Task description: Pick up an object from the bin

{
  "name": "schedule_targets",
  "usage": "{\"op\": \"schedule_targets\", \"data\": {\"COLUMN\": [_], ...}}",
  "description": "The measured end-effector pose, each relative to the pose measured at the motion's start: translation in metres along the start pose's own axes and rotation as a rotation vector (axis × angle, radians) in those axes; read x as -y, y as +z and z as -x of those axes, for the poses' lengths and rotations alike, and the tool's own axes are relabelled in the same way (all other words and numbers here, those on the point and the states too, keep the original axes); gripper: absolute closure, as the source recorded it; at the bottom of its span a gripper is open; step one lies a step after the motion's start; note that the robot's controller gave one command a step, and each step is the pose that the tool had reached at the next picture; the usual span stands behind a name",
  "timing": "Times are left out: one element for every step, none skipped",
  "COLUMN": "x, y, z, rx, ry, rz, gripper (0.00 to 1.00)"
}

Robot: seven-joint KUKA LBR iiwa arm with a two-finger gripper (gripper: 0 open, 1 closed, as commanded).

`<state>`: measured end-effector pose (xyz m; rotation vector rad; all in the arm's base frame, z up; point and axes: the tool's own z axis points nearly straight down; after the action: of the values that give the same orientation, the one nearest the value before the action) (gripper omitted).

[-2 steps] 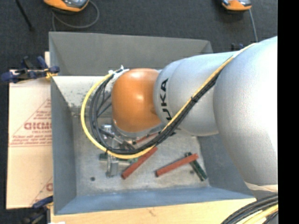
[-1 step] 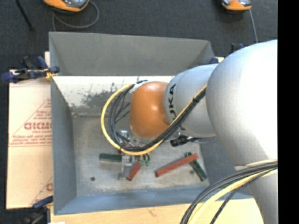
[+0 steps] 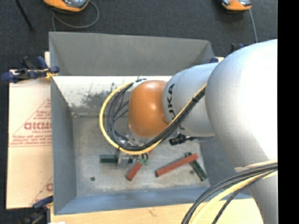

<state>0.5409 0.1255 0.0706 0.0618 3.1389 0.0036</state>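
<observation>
My gripper is low over the bin floor, left of centre near the front, mostly hidden under the arm's orange cover. A small dark green block lies just to its left, touching or nearly touching it. A short red-brown piece lies slanted right below the gripper. A small green-and-red bit sits at its right side.
A long red stick lies slanted on the floor to the right, with a dark green stick beyond it near the right wall. A tiny dark speck sits front left. The arm covers the bin's middle and right.
</observation>
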Motion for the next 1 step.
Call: {"op": "schedule_targets", "data": {"x": [-0.0308], "y": [-0.1255], "z": [-0.0034], "rx": [0.009], "ry": [-0.072], "rz": [0.000], "gripper": [1.00]}}
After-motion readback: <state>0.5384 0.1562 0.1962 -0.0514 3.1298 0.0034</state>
